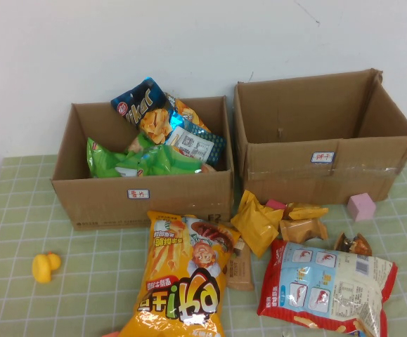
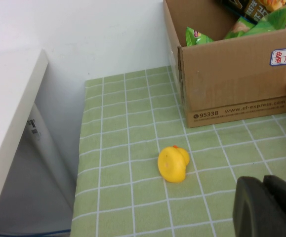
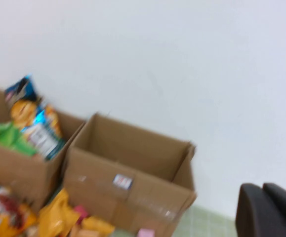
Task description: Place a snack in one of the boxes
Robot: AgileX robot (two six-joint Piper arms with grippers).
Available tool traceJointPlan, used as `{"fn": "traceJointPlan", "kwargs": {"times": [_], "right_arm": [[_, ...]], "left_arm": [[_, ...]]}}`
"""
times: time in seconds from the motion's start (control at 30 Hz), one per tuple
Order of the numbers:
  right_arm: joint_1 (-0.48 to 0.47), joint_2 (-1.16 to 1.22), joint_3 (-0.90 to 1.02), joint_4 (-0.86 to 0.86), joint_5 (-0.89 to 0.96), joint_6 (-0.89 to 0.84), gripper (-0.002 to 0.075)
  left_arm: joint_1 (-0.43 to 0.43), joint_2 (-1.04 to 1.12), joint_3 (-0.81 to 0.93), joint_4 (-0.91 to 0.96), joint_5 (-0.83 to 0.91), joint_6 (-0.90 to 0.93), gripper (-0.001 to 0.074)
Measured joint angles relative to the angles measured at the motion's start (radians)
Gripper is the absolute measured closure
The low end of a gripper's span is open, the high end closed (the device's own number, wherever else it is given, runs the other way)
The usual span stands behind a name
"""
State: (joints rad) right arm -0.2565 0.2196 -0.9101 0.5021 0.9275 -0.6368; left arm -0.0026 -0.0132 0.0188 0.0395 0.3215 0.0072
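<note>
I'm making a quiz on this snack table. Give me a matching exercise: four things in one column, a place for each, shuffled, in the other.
1. rubber duck
2. pink cube
3. green bags
4. orange chip bag

A. inside the left box
B. by the right box, near its right front corner
C. alone on the cloth, far left
D. lying in front of the left box

Pairs: 1-C, 2-B, 3-A, 4-D

Left gripper is raised away from the duck; right gripper is raised.

Checked green cloth (image 1: 20, 309); boxes (image 1: 147, 200), snack bags (image 1: 182, 281), duck (image 1: 46, 267)
</note>
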Motion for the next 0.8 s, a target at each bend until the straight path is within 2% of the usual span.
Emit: {"fn": "traceJointPlan", "kwargs": {"times": [0.27, 0.47, 0.57, 0.63, 0.8], "right_arm": [[0.000, -0.124, 0.255, -0.002, -0.259, 0.006, 0.0721], [0.000, -0.177, 0.462, -0.019, -0.393, 0.117, 0.0721], [0.002, -0.200, 0.574, -0.106, -0.475, 0.189, 0.0721], [0.016, -0.224, 0.661, -0.223, -0.572, 0.316, 0.0721], [0.113, -0.233, 0.749, -0.420, -0.709, 0.584, 0.0722]], "left_arm": [[0.000, 0.000, 0.000, 0.000, 0.000, 0.000, 0.0736], [0.000, 0.000, 0.000, 0.000, 0.002, 0.000, 0.0736], [0.000, 0.000, 0.000, 0.000, 0.002, 0.000, 0.0736], [0.000, 0.000, 0.000, 0.000, 0.002, 0.000, 0.0736], [0.000, 0.000, 0.000, 0.000, 0.002, 0.000, 0.0736]]}}
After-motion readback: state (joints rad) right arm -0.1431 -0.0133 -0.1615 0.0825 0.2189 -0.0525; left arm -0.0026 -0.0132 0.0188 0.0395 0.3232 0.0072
